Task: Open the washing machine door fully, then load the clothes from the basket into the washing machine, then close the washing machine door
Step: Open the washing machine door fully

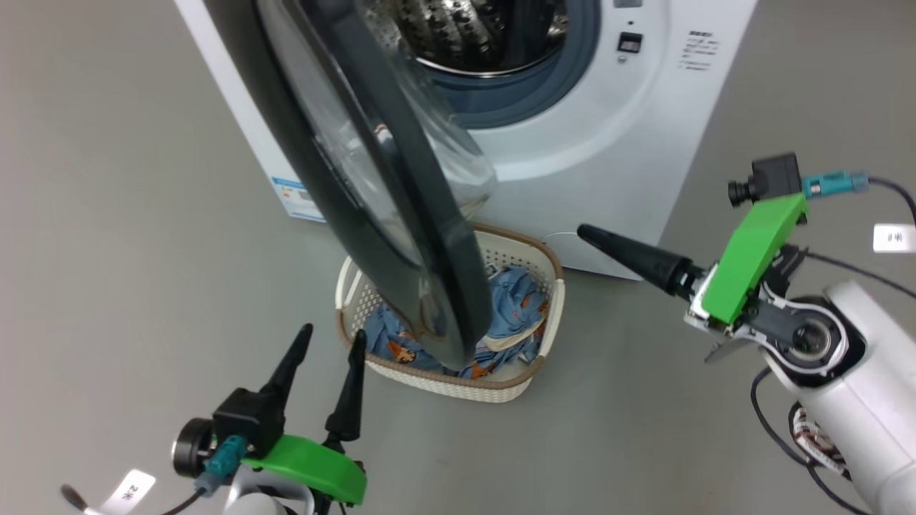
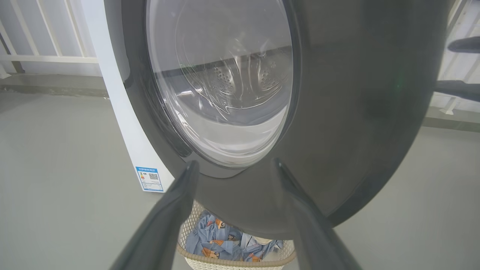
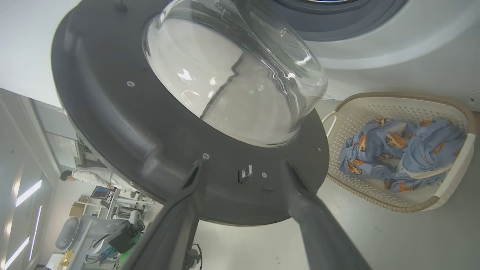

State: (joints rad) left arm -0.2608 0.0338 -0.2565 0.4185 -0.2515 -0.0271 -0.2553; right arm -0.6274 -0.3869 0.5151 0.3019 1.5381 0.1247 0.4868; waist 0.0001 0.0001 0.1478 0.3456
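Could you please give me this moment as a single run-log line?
washing machine door: swung out, above basket | clothes: in basket | left gripper: open, empty | right gripper: open, empty

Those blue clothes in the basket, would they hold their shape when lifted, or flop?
The clothes lie crumpled in soft folds, so they would probably droop and trail. The fabric looks thin, likely light. Heaped together in the basket, one may drag another along.
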